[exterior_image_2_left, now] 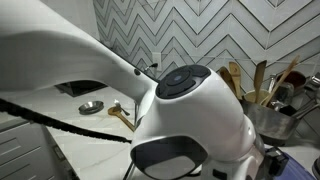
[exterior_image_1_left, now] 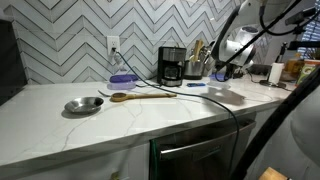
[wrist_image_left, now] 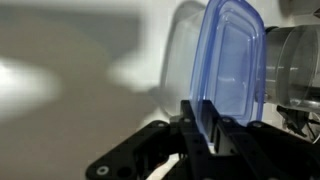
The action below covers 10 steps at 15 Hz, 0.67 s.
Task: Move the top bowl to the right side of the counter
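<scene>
The top bowl [wrist_image_left: 232, 60] is standing on the surface [exterior_image_1_left: 50, 130], caught by its rim between the jaws, which are clamping that one wall from either side. In the wrist view it is showing its broad blue face, its rim standing up and away from the jaws, while the bowl is sitting level on the surface. Judging from an exterior view, the arm [exterior_image_1_left: 238, 40] has set it down on the right-hand stretch of the surface. That is past the coffee maker [exterior_image_1_left: 171, 65] and well apart from the darker blue-purple bowl [exterior_image_1_left: 122, 78], the wooden spoon [exterior_image_1_left: 140, 96] and the metal bowl [exterior_image_1_left: 83, 105]. The coming move, I judge, is opening the jaws to let go: the surface is lying below the bowl, while a clear container [wrist_image_left: 292, 70] is crowding just beside its far wall. Letting it go is calling for leaving the base flat and steering away from that neighbour.
</scene>
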Each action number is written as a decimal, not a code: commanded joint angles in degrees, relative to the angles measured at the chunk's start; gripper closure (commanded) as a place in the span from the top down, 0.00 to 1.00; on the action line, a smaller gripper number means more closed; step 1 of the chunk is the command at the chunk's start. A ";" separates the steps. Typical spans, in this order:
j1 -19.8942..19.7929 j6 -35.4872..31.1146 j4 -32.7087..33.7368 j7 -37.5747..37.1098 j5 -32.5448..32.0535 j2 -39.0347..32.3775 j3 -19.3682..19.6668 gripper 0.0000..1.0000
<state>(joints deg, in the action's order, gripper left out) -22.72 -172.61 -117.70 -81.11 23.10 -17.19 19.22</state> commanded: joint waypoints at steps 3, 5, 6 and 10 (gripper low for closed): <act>-0.04 2.96 3.45 0.77 2.08 -2.34 0.16 0.55; -0.02 5.27 2.72 1.63 1.52 -0.66 0.26 0.70; 0.07 7.00 1.98 2.41 0.90 0.58 0.42 0.77; 0.41 11.02 -3.29 11.04 -1.07 8.50 0.24 1.00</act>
<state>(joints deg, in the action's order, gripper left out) -22.58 -164.26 -115.70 -75.85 23.18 -15.81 19.27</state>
